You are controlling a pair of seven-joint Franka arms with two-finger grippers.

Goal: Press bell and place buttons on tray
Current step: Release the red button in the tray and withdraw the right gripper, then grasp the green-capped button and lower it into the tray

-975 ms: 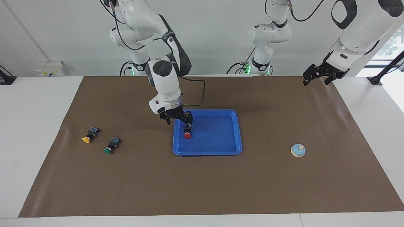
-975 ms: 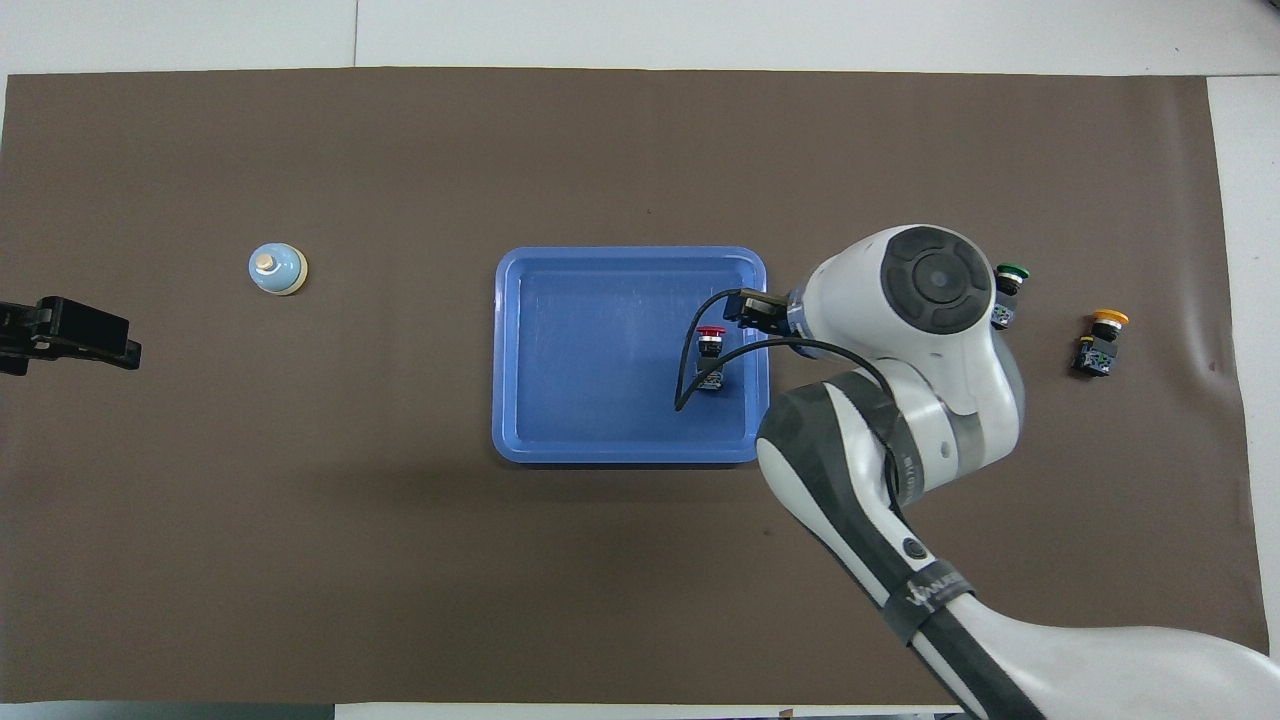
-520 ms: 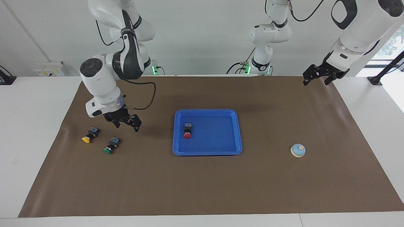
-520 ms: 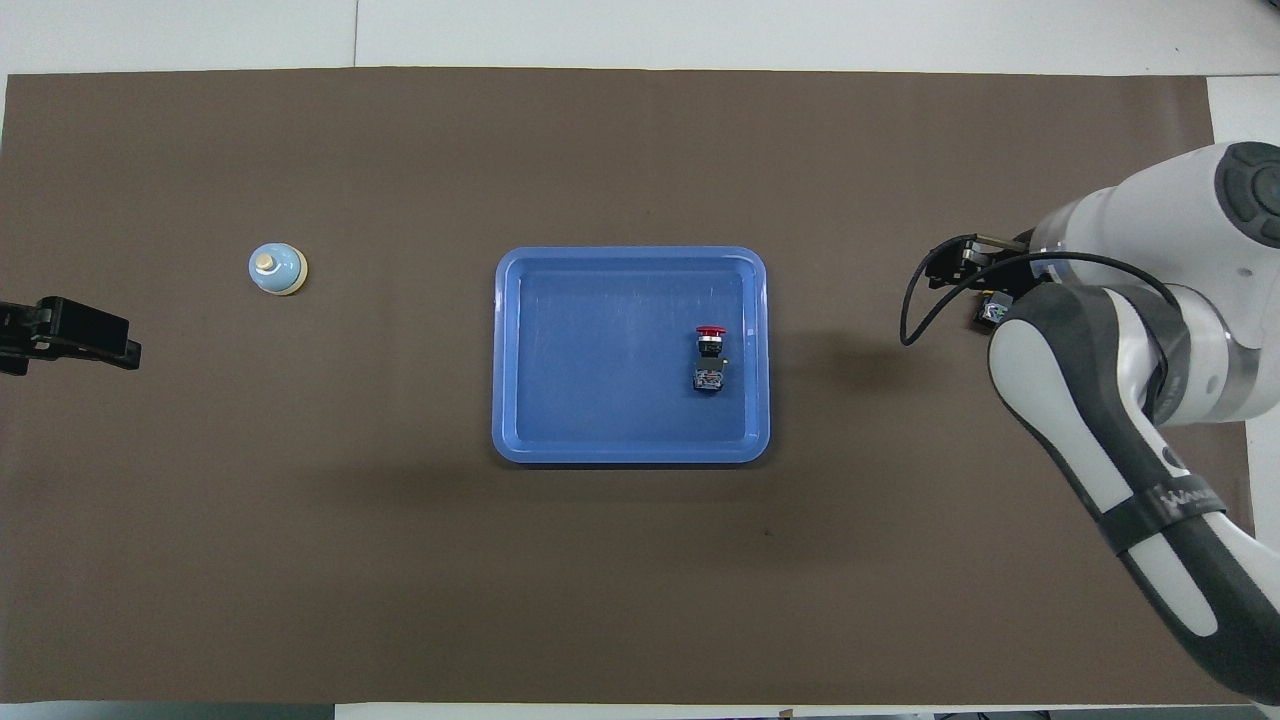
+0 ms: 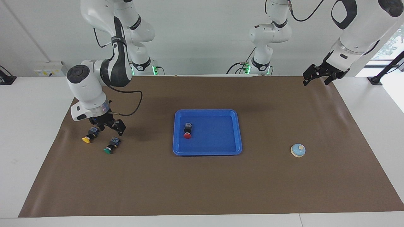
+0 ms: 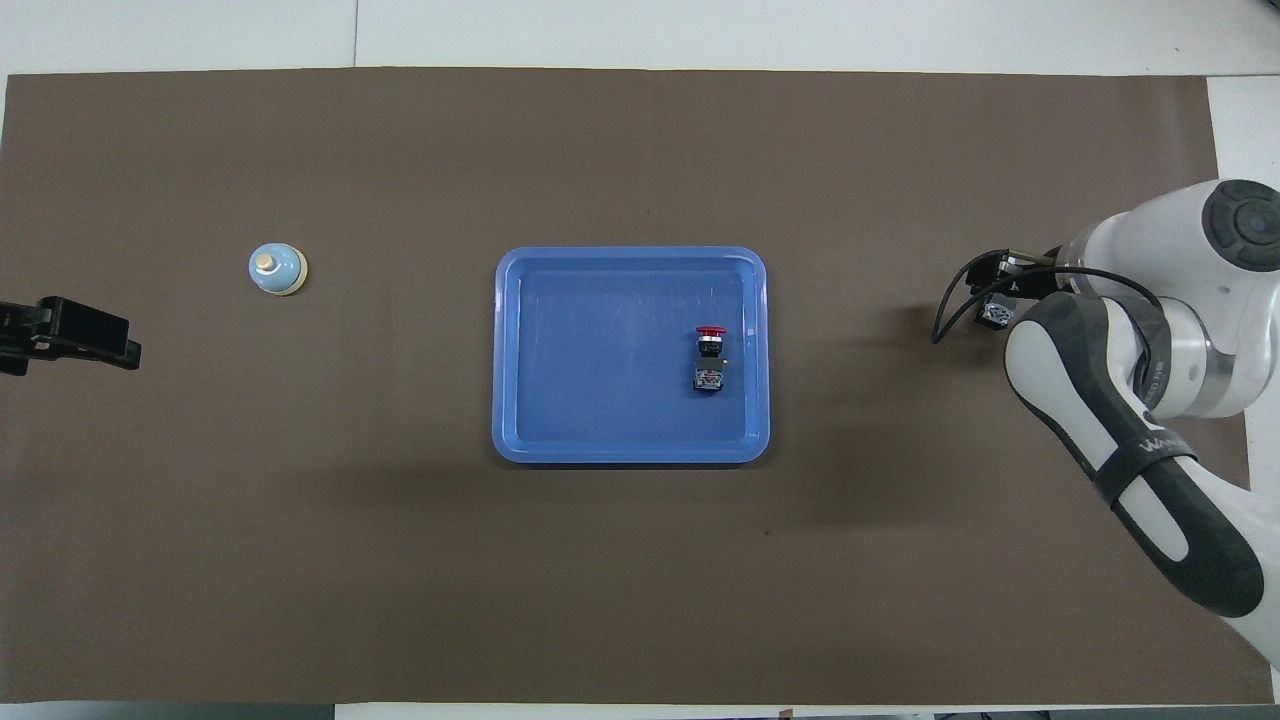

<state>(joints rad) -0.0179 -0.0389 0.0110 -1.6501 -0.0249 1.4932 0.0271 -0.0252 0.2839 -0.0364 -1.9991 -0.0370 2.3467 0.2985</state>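
A desk point(image 5: 31, 132) covered by a brown mat point(image 5: 208, 186) is shown from two high viewpoints. The blue tray point(image 5: 239, 132) lies at the middle of the mat, and the red button point(image 5: 187, 130) is seen lying on its side inside it, in the part of the tray toward the right arm's end of the desk. The yellow button point(image 5: 88, 135) and the green button point(image 5: 111, 146) lie on the mat near that same end, just beside each other and well apart from the tray, the green one being the nearer to the tray and slightly farther from the robots. The right hand point(image 5: 107, 125) is held low over these two buttons with its fingers spread and nothing gripped between them; in the overhead view both buttons are largely hidden by the right arm. The bell point(image 5: 298, 150) stands upright on the mat toward the left arm's end of the desk, well apart from the tray. The left hand point(image 5: 319, 74) is held raised over the mat's edge at that end, open and empty, the arm waiting.
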